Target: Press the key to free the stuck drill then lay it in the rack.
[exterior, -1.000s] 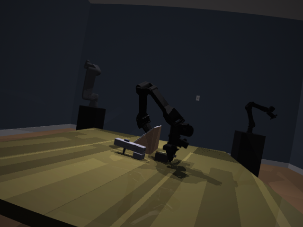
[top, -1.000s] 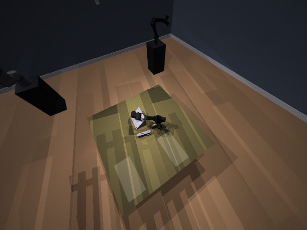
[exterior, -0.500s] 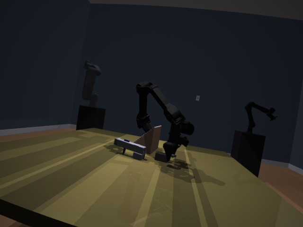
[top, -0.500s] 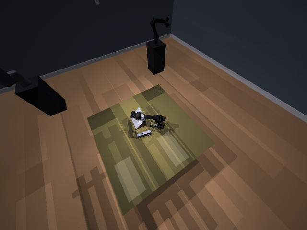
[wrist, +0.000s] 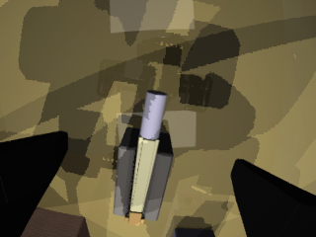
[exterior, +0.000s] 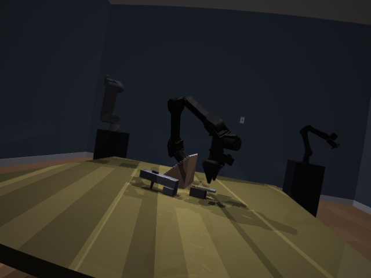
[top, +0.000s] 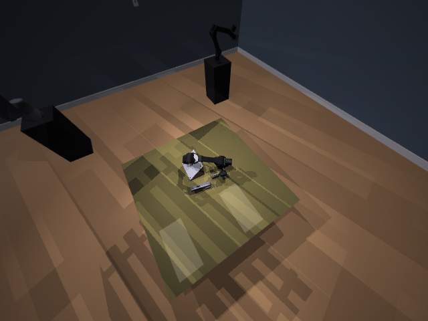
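Observation:
My gripper (exterior: 211, 180) (wrist: 152, 156) is open and empty, pointing down above the drill. The drill (exterior: 211, 190) (wrist: 154, 114) has a lavender shank, a cream body and an orange tip. It lies lengthwise along the groove of the rack (exterior: 197, 193) (wrist: 161, 180), a small dark grey block, with its shank sticking out past one end. The long grey-blue holder (top: 200, 186) (exterior: 160, 178) stands beside the rack. A small dark piece, seemingly the key (exterior: 155, 172), shows on top of the holder. How deep the key sits cannot be told.
A wedge-shaped block (top: 194, 170) (exterior: 190, 172), white on top and brown at the side, stands beside the arm's base, behind the holder and the rack. The brown block (wrist: 56, 224) shows at the wrist view's lower left edge. Other arms on dark pedestals stand away from the table.

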Motion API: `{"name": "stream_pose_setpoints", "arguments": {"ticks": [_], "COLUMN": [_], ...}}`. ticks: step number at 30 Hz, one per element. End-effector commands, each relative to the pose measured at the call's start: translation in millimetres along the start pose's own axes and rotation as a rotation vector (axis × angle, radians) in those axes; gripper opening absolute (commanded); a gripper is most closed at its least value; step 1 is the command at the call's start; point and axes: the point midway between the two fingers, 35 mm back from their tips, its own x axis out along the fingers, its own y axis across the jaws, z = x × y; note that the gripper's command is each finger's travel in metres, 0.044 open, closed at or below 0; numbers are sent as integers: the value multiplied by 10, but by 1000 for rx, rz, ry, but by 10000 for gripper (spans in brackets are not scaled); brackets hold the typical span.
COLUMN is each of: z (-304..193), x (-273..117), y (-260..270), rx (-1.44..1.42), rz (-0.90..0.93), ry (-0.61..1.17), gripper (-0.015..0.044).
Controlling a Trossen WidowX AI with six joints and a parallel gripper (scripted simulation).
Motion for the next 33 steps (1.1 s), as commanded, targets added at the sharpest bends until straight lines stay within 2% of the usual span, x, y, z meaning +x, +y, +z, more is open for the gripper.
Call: {"name": "stream_pose_setpoints", "arguments": {"ticks": [1, 6, 11, 16, 24, 33], "z": [13, 324, 540, 554, 264, -478], "x": [-15, -510, -1265, -2060, -3119, -4086], "y": [-10, -253, -431, -468, -329, 16], "rx": [1, 22, 69, 140, 283, 516], "rz": [-9, -254, -521, -742, -989, -1168], "ry": [-9, -227, -470, -688, -977, -1303], "gripper": [440, 440, 440, 440, 440, 440]}}
